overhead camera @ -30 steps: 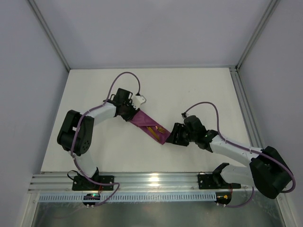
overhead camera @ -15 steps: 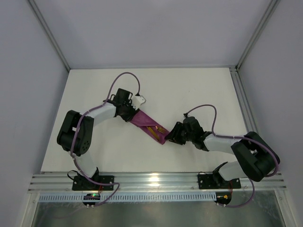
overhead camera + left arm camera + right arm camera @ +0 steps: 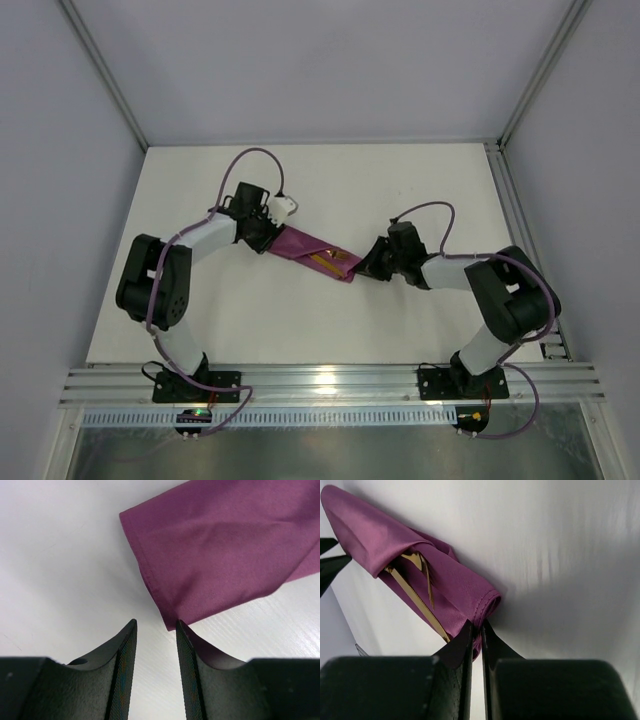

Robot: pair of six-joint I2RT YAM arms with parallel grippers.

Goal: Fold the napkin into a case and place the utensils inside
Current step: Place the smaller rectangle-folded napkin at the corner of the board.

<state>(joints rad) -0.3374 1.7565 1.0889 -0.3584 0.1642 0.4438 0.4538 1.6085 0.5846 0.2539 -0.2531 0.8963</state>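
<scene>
White table point(image 3: 420, 190), low arms, left tool point(image 3: 267, 243) and right tool point(image 3: 360, 271) at case point(image 3: 303, 249) ends

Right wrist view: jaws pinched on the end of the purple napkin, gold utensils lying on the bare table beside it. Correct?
Not quite. The right gripper does have its jaws pinched on the end of the napkin, but the utensils sit tucked inside its fold, not lying loose beside it. The right wrist view shows it.
</scene>
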